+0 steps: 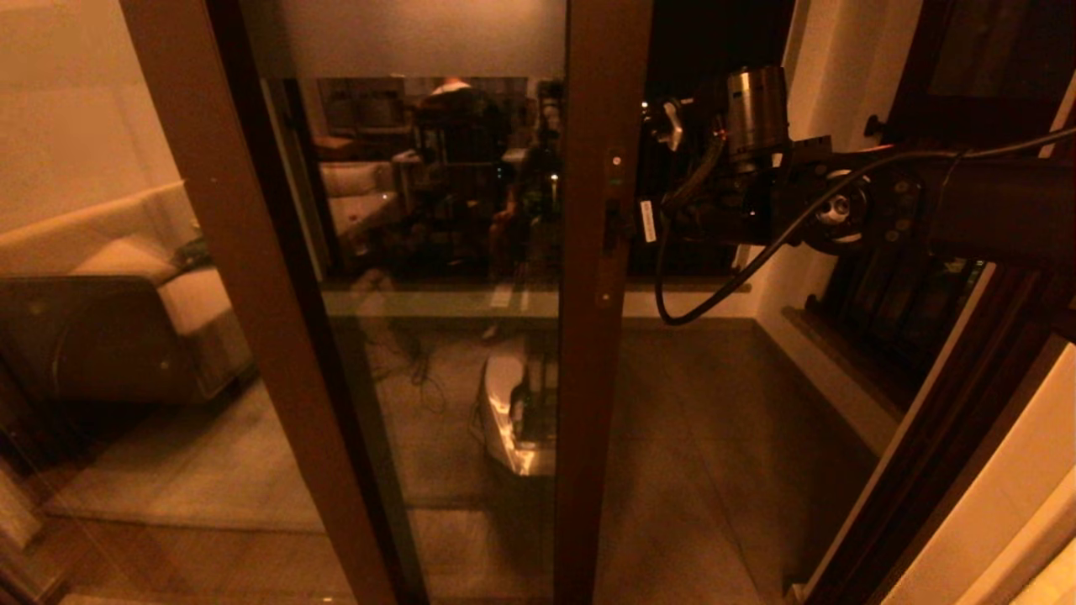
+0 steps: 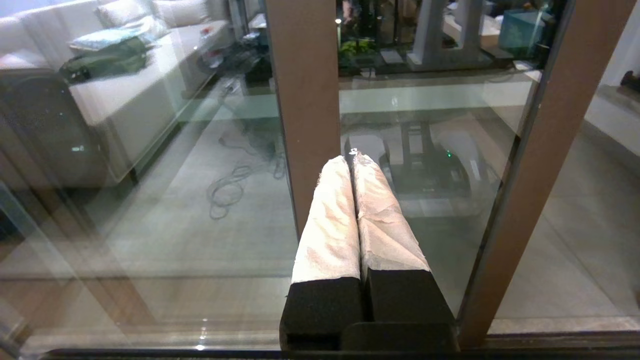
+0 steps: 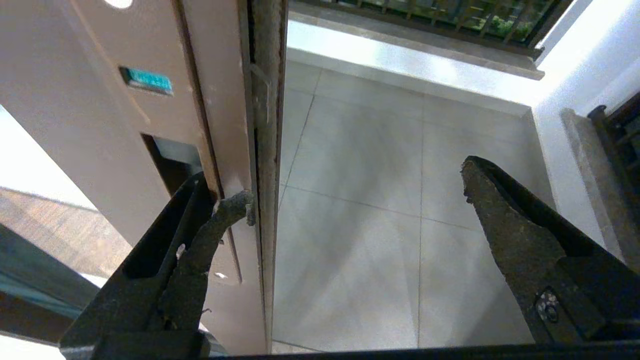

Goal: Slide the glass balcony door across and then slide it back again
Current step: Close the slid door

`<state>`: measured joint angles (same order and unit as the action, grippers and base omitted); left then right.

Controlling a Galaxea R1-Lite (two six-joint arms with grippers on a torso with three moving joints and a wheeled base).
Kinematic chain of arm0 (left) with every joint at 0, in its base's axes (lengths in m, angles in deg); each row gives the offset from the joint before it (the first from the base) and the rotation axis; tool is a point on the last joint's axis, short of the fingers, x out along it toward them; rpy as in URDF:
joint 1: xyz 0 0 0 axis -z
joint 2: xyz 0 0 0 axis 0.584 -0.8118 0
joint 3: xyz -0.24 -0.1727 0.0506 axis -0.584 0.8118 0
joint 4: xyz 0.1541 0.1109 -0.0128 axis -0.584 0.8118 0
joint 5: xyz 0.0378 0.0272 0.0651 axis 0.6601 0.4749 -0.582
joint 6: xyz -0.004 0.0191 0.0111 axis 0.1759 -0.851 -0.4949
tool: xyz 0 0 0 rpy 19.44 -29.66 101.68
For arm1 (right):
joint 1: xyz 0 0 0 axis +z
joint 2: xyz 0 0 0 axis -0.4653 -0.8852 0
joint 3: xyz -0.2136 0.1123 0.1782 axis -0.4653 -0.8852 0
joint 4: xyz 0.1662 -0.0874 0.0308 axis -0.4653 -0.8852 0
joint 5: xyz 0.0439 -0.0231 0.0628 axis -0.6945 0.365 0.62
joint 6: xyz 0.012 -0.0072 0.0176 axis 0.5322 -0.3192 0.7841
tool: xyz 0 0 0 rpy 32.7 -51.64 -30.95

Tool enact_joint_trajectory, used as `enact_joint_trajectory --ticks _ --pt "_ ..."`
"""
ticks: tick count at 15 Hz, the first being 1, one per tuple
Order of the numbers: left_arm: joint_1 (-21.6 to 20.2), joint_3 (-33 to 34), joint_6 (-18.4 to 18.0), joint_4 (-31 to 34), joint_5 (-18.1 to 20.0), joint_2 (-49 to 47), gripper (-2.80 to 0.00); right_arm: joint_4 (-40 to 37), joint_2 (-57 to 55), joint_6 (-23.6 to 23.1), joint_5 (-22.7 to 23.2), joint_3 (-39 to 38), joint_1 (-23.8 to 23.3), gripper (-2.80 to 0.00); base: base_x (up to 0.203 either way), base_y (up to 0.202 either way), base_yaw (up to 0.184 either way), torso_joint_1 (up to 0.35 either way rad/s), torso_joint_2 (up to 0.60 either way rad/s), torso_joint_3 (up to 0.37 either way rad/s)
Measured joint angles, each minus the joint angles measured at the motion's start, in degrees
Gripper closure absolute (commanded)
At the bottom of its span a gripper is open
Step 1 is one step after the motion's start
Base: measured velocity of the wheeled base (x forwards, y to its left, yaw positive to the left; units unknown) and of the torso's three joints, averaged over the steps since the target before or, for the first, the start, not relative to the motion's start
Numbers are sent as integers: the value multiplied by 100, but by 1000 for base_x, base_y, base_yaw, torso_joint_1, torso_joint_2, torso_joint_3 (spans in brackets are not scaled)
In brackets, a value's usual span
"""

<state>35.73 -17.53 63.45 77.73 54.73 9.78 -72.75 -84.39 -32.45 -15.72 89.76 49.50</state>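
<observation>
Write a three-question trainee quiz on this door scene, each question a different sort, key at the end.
1. True or false: the right hand is open, with one finger against the edge of the glass balcony door.
2. Multiple choice: the left hand is A) open, B) shut on nothing, C) shut on the door stile.
3. Fill in: right of the door's stile, the doorway is ____, showing the balcony floor.

Key: 1 true; 2 B; 3 open.
</observation>
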Motion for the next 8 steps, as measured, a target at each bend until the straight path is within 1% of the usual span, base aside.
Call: enact_joint_trajectory --ticks 4,6,8 --pt "0 0 0 0 -2 0 0 33 88 2 9 -110 0 -280 0 0 0 0 0 0" --pt "0 0 0 1 -2 0 0 92 220 -51 -17 -318 112 -280 0 0 0 0 0 0" --pt "0 0 0 0 -1 0 0 52 378 -78 -138 -451 334 -280 0 0 0 0 0 0"
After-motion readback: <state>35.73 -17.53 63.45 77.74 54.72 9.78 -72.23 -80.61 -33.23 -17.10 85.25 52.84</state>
